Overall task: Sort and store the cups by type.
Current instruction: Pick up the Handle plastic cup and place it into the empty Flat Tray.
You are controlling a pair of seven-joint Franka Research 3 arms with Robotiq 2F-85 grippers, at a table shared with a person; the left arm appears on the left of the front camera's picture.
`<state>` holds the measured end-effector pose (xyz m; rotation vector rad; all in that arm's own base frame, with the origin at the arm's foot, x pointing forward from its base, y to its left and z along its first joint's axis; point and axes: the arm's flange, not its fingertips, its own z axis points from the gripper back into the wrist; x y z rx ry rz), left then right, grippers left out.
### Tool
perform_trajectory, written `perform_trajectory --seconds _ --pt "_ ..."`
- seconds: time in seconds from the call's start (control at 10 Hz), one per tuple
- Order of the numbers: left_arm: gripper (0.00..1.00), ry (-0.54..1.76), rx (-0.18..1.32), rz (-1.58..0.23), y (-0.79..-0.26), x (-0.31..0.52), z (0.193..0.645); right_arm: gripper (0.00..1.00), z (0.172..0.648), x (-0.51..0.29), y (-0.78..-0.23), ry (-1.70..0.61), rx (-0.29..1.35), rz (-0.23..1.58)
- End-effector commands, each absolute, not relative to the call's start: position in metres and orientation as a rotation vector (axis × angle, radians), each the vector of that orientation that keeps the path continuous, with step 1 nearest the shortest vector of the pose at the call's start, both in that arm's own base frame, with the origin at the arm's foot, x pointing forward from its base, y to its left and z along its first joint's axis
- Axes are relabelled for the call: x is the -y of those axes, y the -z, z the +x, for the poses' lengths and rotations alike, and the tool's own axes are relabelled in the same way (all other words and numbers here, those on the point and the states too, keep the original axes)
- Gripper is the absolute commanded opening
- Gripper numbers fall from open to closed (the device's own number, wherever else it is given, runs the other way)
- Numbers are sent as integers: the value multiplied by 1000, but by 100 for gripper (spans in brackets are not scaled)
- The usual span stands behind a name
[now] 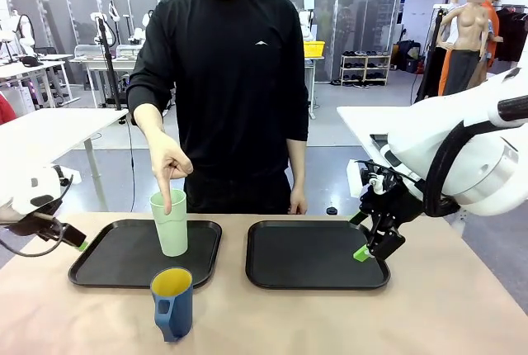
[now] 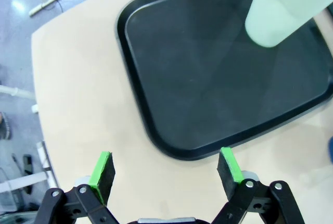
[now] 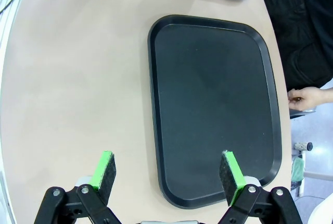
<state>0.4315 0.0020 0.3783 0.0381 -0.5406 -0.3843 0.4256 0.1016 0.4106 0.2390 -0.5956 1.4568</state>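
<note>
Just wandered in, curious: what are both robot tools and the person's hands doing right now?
Left tool: open, empty.
Right tool: open, empty.
Person's pointing hand: finger down at the green tumbler.
Person's other hand: hanging, empty.

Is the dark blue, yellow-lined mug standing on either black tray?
No, the dark blue handled mug with yellow inside stands on the bare tan table, nearer the camera than the left black tray.

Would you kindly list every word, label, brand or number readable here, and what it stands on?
None can be read.
On the person's black shirt: a small white chest mark, too small to read.
The green tumbler, blue mug, left tray and right tray: no print visible.
</note>
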Motion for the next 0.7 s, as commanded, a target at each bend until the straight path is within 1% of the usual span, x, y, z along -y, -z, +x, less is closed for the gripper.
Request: perform_trajectory --seconds 0.0,0.2,0.5,0.6 --pt "100 552 520 140 -390 -10 424 100 425 -101 -411 -1454 593 225" --pt "100 777 491 227 -387 -17 421 100 425 -101 -411 -1454 593 225" --pt "100 1060 390 237 -378 -24 417 100 425 -101 -411 -1454 593 225" --pt "100 1122 375 265 -377 -25 417 100 425 -101 -411 -1454 593 225"
